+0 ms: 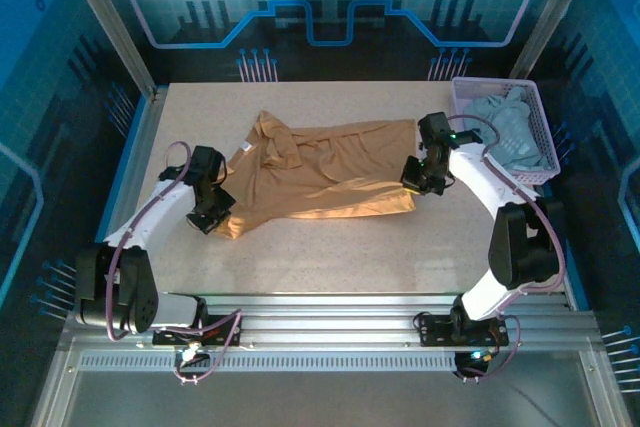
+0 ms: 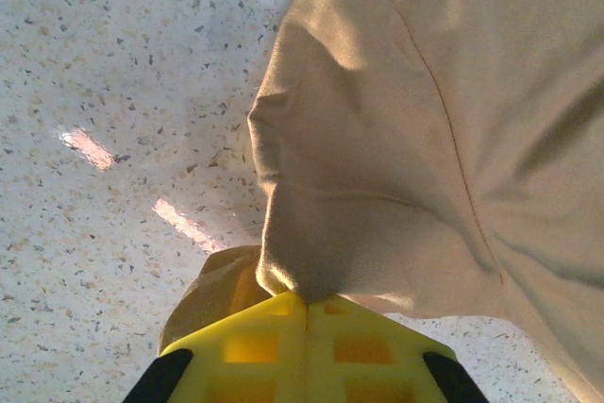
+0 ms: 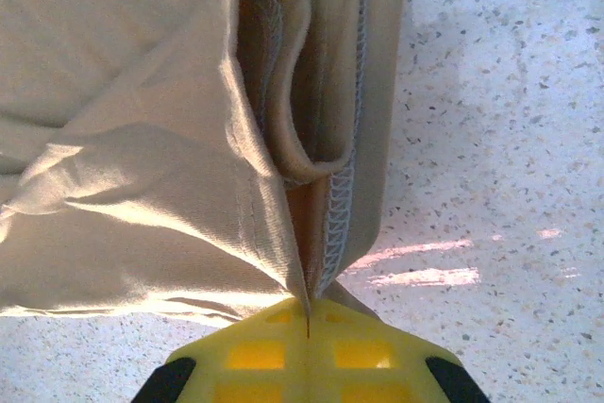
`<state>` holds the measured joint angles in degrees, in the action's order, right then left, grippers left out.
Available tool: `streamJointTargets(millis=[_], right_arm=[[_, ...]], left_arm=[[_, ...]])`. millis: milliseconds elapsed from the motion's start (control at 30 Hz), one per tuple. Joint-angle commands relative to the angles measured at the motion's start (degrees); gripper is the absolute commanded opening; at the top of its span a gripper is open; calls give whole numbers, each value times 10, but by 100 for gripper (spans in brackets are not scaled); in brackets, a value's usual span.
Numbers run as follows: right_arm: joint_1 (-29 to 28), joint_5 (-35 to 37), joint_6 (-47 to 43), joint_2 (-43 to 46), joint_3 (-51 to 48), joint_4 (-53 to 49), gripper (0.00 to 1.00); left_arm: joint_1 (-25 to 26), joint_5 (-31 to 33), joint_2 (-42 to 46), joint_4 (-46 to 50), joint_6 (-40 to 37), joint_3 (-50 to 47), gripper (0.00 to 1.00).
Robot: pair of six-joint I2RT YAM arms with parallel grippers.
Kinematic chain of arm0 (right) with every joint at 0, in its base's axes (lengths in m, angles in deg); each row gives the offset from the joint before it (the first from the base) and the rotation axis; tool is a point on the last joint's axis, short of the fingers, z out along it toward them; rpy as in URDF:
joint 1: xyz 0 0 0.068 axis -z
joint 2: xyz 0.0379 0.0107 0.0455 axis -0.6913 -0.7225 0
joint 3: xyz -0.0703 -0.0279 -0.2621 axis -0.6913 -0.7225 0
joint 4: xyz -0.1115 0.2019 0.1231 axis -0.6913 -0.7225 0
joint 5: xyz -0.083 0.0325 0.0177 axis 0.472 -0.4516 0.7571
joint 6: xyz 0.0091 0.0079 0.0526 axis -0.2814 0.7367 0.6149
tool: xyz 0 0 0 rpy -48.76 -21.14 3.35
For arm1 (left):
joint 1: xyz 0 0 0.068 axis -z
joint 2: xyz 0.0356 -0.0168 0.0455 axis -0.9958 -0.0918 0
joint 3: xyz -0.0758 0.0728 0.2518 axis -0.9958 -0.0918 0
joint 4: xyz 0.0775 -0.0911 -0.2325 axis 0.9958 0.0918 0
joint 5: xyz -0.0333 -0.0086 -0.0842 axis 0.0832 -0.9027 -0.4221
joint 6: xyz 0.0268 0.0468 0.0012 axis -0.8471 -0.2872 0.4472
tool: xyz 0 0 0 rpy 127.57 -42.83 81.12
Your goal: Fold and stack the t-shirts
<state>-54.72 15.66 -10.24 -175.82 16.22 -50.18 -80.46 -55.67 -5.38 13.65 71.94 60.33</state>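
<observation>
**Pinching both ends of the tan shirt**

Speckled pale table (image 1: 330, 247) lies under the tan t-shirt (image 1: 330, 172), which is spread crumpled and partly folded near the table's middle. The bare tabletop around the tan t-shirt carries nothing that blocks either arm. Beyond the shirt's right end, at the far right of the table, stands a lavender mesh basket (image 1: 545, 132). The pale grey-blue t-shirt (image 1: 505, 125) is bundled inside it, well apart from the tan one.

The left arm (image 1: 150, 217) curves in from its base to the tan shirt's near left corner. The right arm (image 1: 480, 182) bends inward between the basket and the shirt's right end.

The left gripper (image 1: 218, 221) has its yellow jaws pressed together on that corner, and its wrist view shows cloth bunched and rising from the closed tips. The right gripper (image 1: 415, 177) is likewise clamped on the shirt's right edge. In its wrist view a stitched hem runs straight down into the closed tips.

A small white neck label (image 1: 246, 150) sits at the shirt's far left. Its writing is too small to read.
</observation>
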Motion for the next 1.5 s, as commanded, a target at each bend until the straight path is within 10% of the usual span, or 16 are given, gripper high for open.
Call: streamJointTargets(millis=[0,700,1467], right_arm=[[-5,0,-14,7,-20,-29,8],[10,-12,-10,-20,-126,52,43],[-11,-9,-19,-27,-92,48,20]], left_arm=[[-1,-15,16,3,0,-13,0],[2,-19,30,9,-4,-22,0],[4,-20,26,7,-4,-23,0]])
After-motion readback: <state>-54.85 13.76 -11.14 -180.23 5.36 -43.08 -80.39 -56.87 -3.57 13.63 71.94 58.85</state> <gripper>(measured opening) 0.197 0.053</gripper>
